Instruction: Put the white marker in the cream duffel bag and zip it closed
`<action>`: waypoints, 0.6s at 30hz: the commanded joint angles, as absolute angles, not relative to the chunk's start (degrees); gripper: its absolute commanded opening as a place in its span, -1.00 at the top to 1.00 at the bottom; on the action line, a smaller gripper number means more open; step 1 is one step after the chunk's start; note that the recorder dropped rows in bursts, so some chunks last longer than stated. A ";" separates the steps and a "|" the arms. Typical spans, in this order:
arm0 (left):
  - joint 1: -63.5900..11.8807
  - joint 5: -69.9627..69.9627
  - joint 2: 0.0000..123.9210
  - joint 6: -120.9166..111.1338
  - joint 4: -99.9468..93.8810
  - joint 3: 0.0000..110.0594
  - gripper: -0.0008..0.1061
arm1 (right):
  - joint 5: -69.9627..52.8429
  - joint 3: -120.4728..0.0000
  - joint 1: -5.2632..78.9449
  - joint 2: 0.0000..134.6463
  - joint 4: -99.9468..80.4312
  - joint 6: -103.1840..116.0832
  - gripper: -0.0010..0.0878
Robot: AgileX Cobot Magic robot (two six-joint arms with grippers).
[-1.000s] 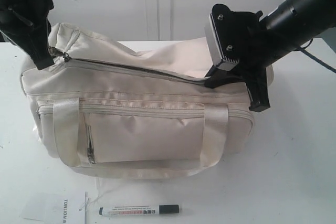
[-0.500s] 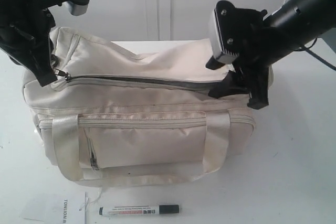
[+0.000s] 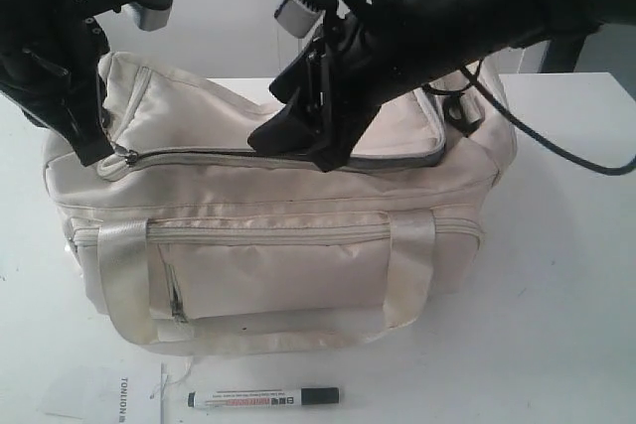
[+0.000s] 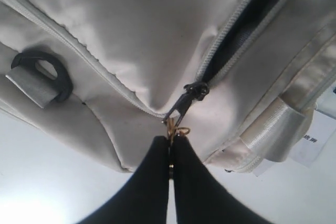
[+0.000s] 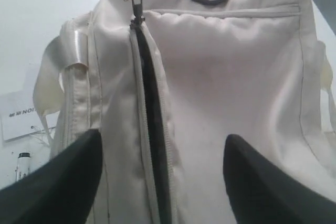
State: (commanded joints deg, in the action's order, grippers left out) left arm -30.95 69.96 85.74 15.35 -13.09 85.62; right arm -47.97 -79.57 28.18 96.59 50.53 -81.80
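Exterior camera is looking from the front and slightly above at the cream duffel bag [image 3: 268,245], taking in the whole bag. Left wrist camera is sitting very close at one bag end, facing the zip pull [image 4: 181,109]. Right wrist camera is looking lengthwise along the bag top toward that same pull. Both wrist views are sharing the dark end ring [image 4: 47,74].

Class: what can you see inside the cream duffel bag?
The cream duffel bag shows only dark lining through its open zip slit; fabric covers the rest. The white marker lies outside, on the table.
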 joint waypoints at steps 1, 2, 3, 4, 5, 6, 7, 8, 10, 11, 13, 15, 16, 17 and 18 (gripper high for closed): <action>-30.95 69.96 85.74 15.35 -13.09 85.62 0.99 | -47.96 -80.12 28.69 97.27 50.55 -81.90 -0.41; -30.95 69.96 85.74 15.35 -13.09 85.62 0.99 | -47.96 -80.78 29.30 97.98 50.55 -82.00 -0.41; -30.95 69.96 85.74 15.35 -13.09 85.62 0.99 | -47.96 -81.39 29.93 98.79 50.55 -82.24 -0.41; -30.95 69.96 85.74 15.35 -13.09 85.62 0.99 | -47.82 -81.82 30.49 99.49 50.55 -82.22 -0.41; -30.95 69.96 85.74 15.35 -13.09 85.62 0.99 | -47.69 -82.26 30.98 100.35 50.39 -82.48 -0.41; -30.95 69.96 85.74 15.35 -13.09 85.62 0.99 | -47.23 -82.56 31.51 101.16 50.39 -83.26 -0.41; -30.95 69.96 85.74 15.35 -13.09 85.62 0.99 | -46.76 -82.88 31.65 101.79 50.39 -84.42 -0.41; -30.95 69.96 85.74 15.66 -13.09 85.62 0.99 | -46.09 -82.86 32.06 102.50 50.50 -85.46 -0.40; -30.95 69.96 85.74 16.63 -13.09 85.62 0.99 | -45.39 -82.86 32.74 103.62 50.50 -86.22 -0.40; -30.95 69.96 85.74 16.63 -12.99 85.62 0.99 | -45.26 -82.86 33.08 104.14 50.60 -86.34 -0.40; -30.95 69.96 85.74 16.63 -13.04 85.62 0.99 | -44.49 -82.86 33.61 104.83 50.46 -86.76 -0.40; -30.95 69.96 85.74 16.63 -13.04 85.62 0.99 | -42.51 -82.86 33.97 105.41 50.46 -86.78 -0.39; -30.95 69.96 85.74 16.63 -12.92 85.62 0.99 | -41.60 -82.86 34.22 105.47 50.46 -87.02 -0.39; -30.95 69.96 85.74 16.63 -12.94 85.62 0.99 | -41.16 -82.86 34.22 105.53 50.46 -87.42 -0.36; -30.95 69.96 85.74 16.63 -12.94 85.62 0.99 | -41.04 -82.86 34.22 105.53 50.46 -87.90 -0.33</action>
